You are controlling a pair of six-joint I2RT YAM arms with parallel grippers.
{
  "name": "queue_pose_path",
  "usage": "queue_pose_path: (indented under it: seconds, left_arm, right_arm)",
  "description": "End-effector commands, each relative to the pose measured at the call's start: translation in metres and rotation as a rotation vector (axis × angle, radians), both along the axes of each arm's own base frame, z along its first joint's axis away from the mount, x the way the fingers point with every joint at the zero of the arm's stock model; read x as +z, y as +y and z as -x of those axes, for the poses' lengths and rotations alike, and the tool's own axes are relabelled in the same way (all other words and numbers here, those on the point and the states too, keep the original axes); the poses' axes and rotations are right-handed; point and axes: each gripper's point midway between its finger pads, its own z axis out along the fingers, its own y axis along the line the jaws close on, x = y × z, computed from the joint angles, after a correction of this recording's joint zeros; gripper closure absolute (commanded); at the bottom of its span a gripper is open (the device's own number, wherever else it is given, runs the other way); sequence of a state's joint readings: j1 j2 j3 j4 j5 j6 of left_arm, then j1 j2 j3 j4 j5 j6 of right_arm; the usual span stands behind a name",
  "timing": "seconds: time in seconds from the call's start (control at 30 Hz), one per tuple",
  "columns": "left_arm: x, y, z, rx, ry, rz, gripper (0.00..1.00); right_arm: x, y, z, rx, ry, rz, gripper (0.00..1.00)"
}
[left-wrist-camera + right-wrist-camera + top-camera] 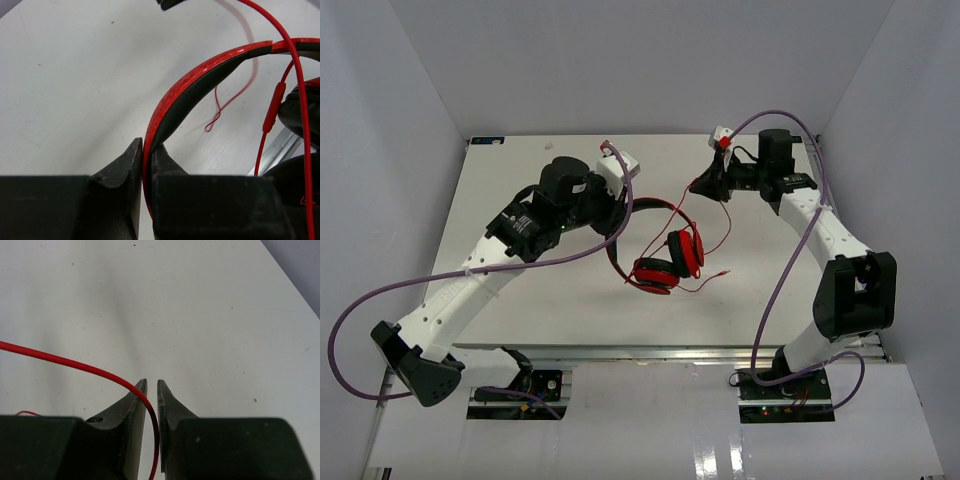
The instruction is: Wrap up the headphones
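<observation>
Closest to the overhead lens, the two arm bases sit at the near edge of the white worktop (520,320), which fills most of that view. Both arms reach inward over it, the left arm (470,280) from the left and the right arm (828,240) from the right. A purple cable (780,112) loops off each.

Between the arms, near the middle of the worktop, are the headphones (665,262). Their red cups (655,272) sit side by side toward the near edge. They hang clear above the surface. The black-and-red headband (200,75) arches from the cups back to the left fingers (140,150), which are clenched on it. The left wrist view shows the band pinched edge-on between the two black tips, with its red outer face to the left and its dark padding to the right.

A thin red cord (75,362) rises from the cups to the right fingers (143,390), well apart from the left ones. These are drawn almost together and grasp the cord, which runs down the narrow slot between them. More cord loops loosely over the worktop. An inline remote (272,107) sits on the cord near the cups, and the free end (723,272) lies just right of them.
</observation>
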State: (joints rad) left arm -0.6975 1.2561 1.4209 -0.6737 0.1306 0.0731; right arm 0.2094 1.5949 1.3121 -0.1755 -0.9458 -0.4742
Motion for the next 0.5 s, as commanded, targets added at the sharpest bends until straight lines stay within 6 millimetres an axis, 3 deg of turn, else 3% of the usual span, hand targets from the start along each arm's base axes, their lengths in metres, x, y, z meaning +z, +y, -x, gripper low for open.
queue_pose_path:
  seconds: [0.0, 0.13, 0.33, 0.47]
  left_arm:
    - [0.089, -0.012, 0.013, -0.013, -0.123, 0.314, 1.00]
    - [0.130, -0.010, 0.007, 0.075, -0.127, 0.488, 1.00]
    - [0.175, -0.016, -0.021, 0.245, -0.053, 0.855, 1.00]
    - [0.174, -0.018, -0.041, 0.341, -0.004, 0.985, 1.00]
  right_arm:
    - [-0.022, 0.001, 0.009, 0.003, 0.043, -0.014, 0.80]
    - [-0.021, 0.015, 0.040, 0.116, 0.127, -0.130, 0.81]
    - [0.003, 0.047, 0.093, 0.309, 0.206, -0.272, 0.80]
    - [0.013, 0.063, 0.111, 0.365, 0.254, -0.294, 0.80]
